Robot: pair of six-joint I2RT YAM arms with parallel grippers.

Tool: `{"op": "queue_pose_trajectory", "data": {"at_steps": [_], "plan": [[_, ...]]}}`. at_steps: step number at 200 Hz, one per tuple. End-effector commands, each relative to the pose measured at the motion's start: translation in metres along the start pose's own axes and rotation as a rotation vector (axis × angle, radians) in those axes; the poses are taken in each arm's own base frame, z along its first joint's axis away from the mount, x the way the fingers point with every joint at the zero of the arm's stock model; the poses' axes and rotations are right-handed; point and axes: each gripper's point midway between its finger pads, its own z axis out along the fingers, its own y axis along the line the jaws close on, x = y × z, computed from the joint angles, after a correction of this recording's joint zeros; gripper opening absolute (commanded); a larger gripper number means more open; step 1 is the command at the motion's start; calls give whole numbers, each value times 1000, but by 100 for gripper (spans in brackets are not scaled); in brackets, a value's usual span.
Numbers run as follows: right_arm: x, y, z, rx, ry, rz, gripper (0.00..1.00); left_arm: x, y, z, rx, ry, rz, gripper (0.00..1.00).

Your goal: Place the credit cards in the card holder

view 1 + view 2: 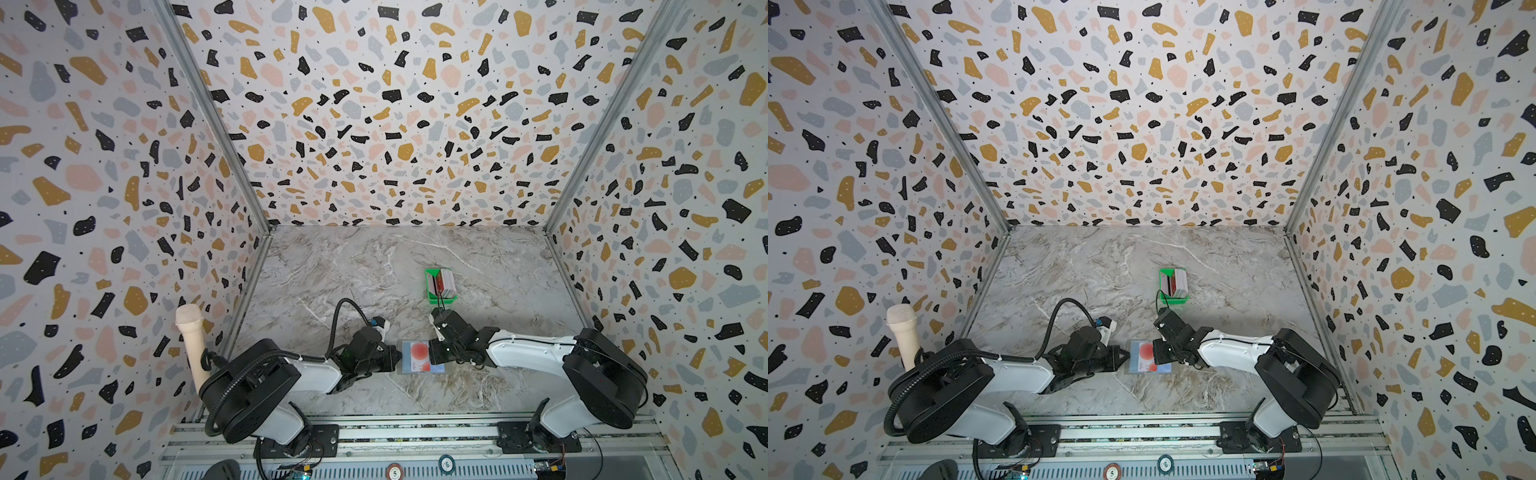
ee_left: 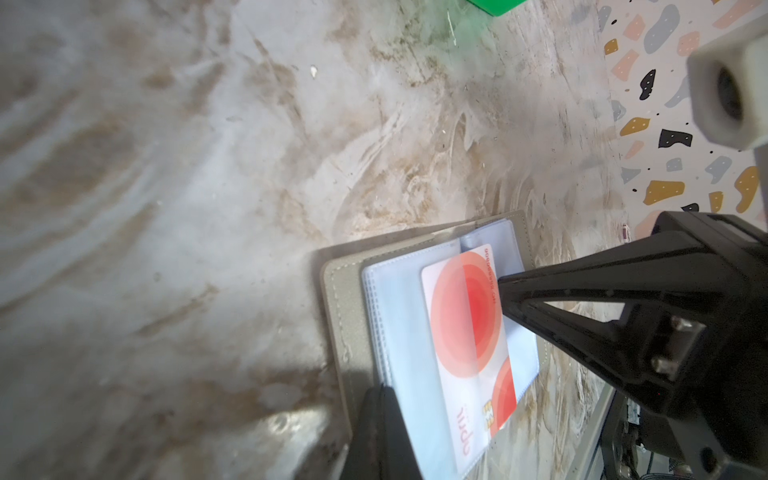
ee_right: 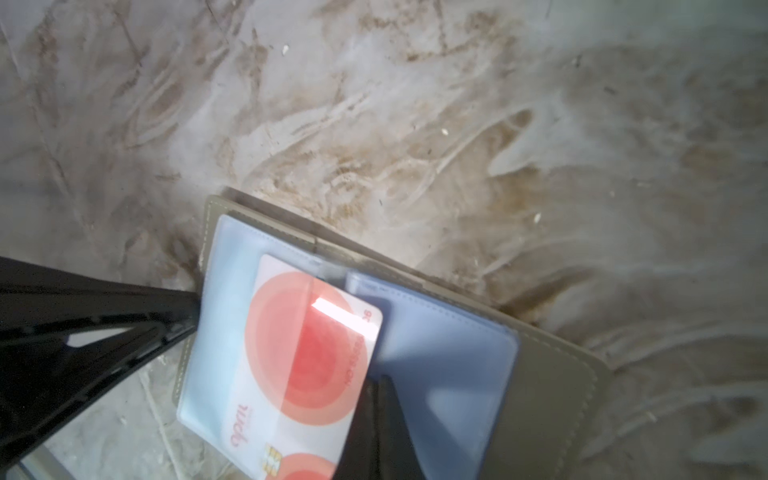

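Speckled terrazzo walls [image 1: 374, 104] close in a marble-look desk [image 1: 353, 266] on three sides. Near the front of the desk, between the two arms, the card holder [image 1: 437, 369] [image 1: 1163, 368] lies open and flat, with its grey-taupe cover [image 2: 336, 299] [image 3: 552, 395] down and its clear pockets facing up. A red-and-white card [image 1: 417, 351] [image 1: 1145, 351] [image 2: 465, 332] [image 3: 299, 365] sits partly inside one clear pocket. About half of it looks pale under the plastic and the other half is bare and vivid. The left fingers [image 1: 390, 358] [image 1: 1119, 357] [image 2: 380, 419] [image 3: 183, 305] are closed together, with their tips at the holder's edge on the left arm's side, touching the rim of the clear pockets. Whether they pinch a pocket sheet cannot be told. The right fingers [image 2: 523, 291] [image 3: 378, 424] are closed too, and their tips meet the bare edge of the card. Whether they clamp that edge or only rest against it is not clear. Farther back and right of the middle, well apart from the holder, a small green tray [image 1: 428, 276] [image 1: 1163, 275] holds the other cards [image 1: 448, 284] [image 1: 1180, 284], which stand on edge in a tight row. In both top views a beige microphone [image 1: 193, 345] [image 1: 905, 336] stands upright beside the left arm's base, close to the wall.
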Motion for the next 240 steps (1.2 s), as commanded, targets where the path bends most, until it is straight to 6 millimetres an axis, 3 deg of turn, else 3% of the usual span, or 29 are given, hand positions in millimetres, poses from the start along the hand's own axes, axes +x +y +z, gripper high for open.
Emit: {"op": "queue_pose_trajectory", "data": {"at_steps": [1, 60, 104, 139, 168, 187, 198, 240], "plan": [[1, 8, 1, -10, 19, -17, 0, 5, 4, 2, -9, 21, 9, 0], [0, 33, 7, -37, 25, -52, 0, 6, 5, 2, -9, 25, 2, 0], [11, 45, 16, -61, 58, -68, 0, 6, 4, 1, -6, 21, 0, 0], [4, 42, 2, -37, 18, -81, 0, -1, 2, -5, 1, 2, -9, 0], [-12, 37, -23, -11, -34, -114, 20, -14, -10, -16, 27, -32, 9, 0], [-18, 25, -31, 14, -38, -127, 32, -23, -18, -24, 38, -60, 22, 12], [-19, 19, -31, 18, -24, -138, 39, -28, -24, -26, 53, -75, 29, 14], [-24, 4, -19, 98, 48, -205, 42, -26, -41, -8, 84, -35, 55, 5]]}}
